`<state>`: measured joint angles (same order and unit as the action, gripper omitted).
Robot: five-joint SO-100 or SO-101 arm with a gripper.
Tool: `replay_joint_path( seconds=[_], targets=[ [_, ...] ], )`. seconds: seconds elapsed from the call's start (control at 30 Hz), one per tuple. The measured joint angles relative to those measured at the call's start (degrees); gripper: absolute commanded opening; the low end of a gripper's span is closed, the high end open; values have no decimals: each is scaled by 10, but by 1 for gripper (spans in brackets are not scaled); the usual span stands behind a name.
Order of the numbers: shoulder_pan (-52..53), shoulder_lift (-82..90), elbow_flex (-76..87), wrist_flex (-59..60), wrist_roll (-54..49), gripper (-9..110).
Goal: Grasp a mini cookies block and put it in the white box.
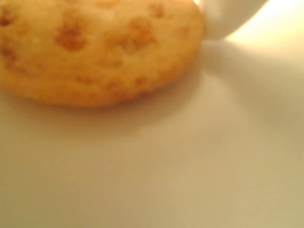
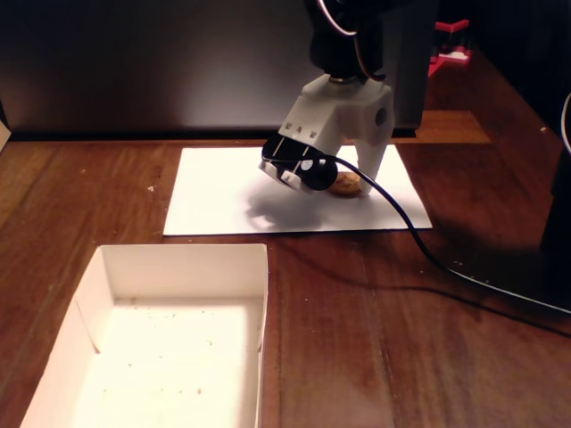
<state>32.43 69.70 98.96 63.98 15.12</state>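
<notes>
A golden mini cookie (image 1: 95, 47) with brown chips lies flat on white paper and fills the upper left of the wrist view. One white finger (image 1: 228, 19) stands right at its right edge; the other finger is out of that view. In the fixed view my gripper (image 2: 343, 186) is lowered onto the paper sheet over the cookie (image 2: 349, 184), which peeks out beside the white finger (image 2: 370, 169). The wrist camera housing hides the other jaw, so the grip does not show. The white box (image 2: 178, 263) stands at the lower left, with only crumbs inside.
The white paper sheet (image 2: 223, 201) lies on a dark wooden table (image 2: 401, 339). A black cable (image 2: 428, 254) trails from the gripper toward the right. A dark wall stands behind, with a red object (image 2: 451, 49) at the back right.
</notes>
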Motion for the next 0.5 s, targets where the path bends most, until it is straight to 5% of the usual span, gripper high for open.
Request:
replay_joint_path(
  seconds=[0.5],
  targets=[
    [-15, 83, -3, -1, -58, 25]
  ],
)
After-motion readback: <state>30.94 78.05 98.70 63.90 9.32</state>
